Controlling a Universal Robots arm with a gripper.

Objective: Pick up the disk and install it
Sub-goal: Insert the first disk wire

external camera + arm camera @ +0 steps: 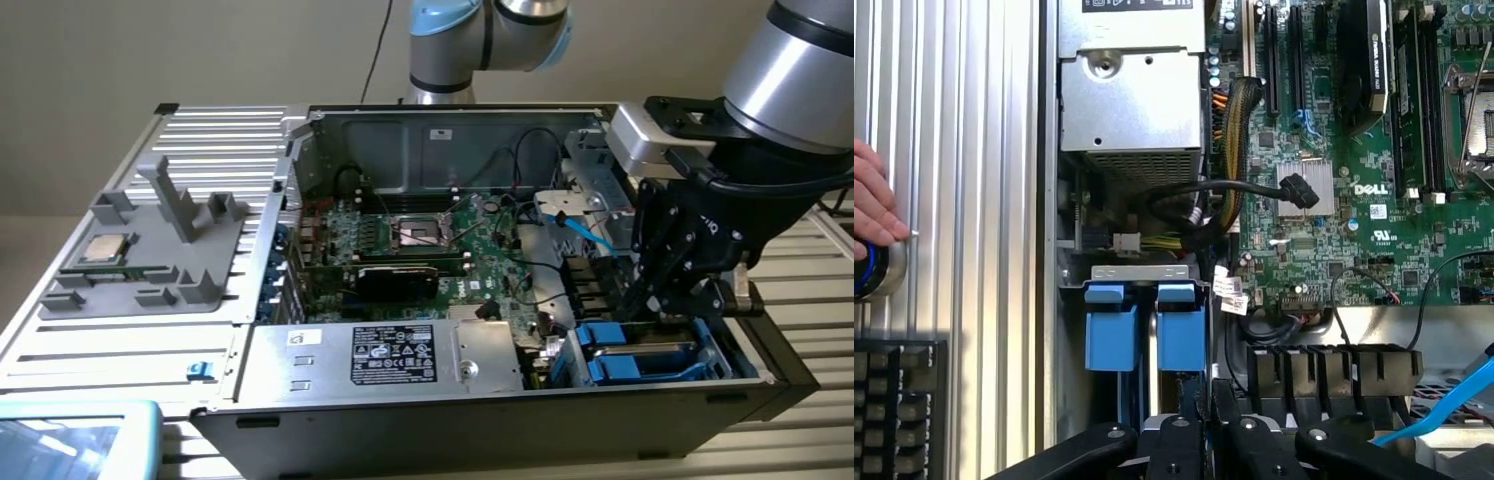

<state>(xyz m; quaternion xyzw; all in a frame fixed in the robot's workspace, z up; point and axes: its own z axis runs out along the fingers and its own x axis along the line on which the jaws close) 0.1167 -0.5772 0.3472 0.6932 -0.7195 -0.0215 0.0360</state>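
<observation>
We see the gripper (663, 300) lowered into the near right corner of the open computer case (400, 125), its fingers nearly closed low in the drive bay; what they grip we cannot tell. The disk (1146, 325) sits in that bay as 2 blue carrier tabs, its body hidden. Around it crowd a silver power supply (387, 355) with a black-white label, a black cable bundle (1194, 195), and the green motherboard (1354, 200) marked DELL. A hand (874, 200) is cut off at the wrist view's edge.
</observation>
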